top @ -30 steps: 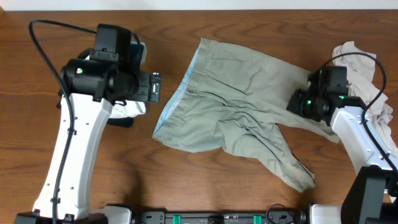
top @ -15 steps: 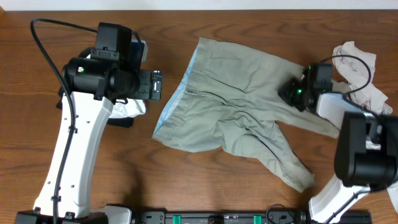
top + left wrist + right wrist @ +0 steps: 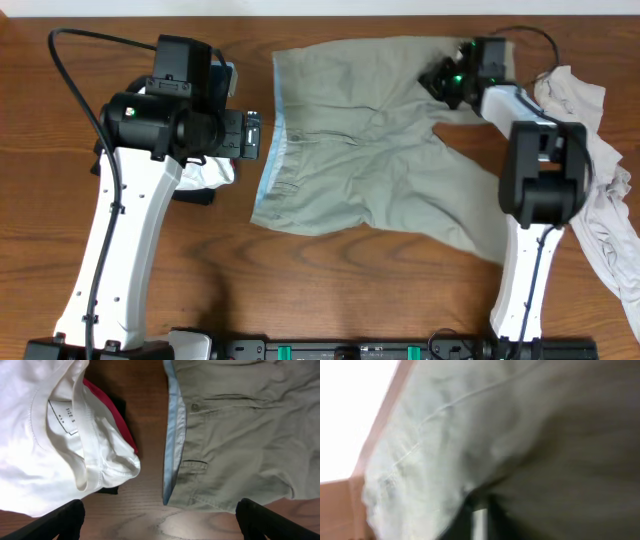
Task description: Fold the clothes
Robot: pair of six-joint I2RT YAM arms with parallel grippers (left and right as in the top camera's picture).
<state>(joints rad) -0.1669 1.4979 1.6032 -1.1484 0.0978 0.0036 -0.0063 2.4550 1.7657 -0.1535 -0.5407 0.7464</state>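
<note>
- Robotics lab bench: left arm (image 3: 110,250) and right arm (image 3: 525,270), both white, rise from the wood-grain tabletop's (image 3: 330,290) near edge.
- A black mounting rail (image 3: 340,351) runs along that edge.

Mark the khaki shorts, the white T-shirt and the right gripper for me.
khaki shorts (image 3: 370,150): overhead view, middle of the seat.
white T-shirt (image 3: 30,460): left wrist view, body fabric left of the collar.
right gripper (image 3: 437,77): overhead view, fingertips at the shorts' far leg.

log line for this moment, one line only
left claw: open, holds nothing | right claw: shut, pushing shorts leg | shorts: spread, unfolded | white shirt: beside waistband
</note>
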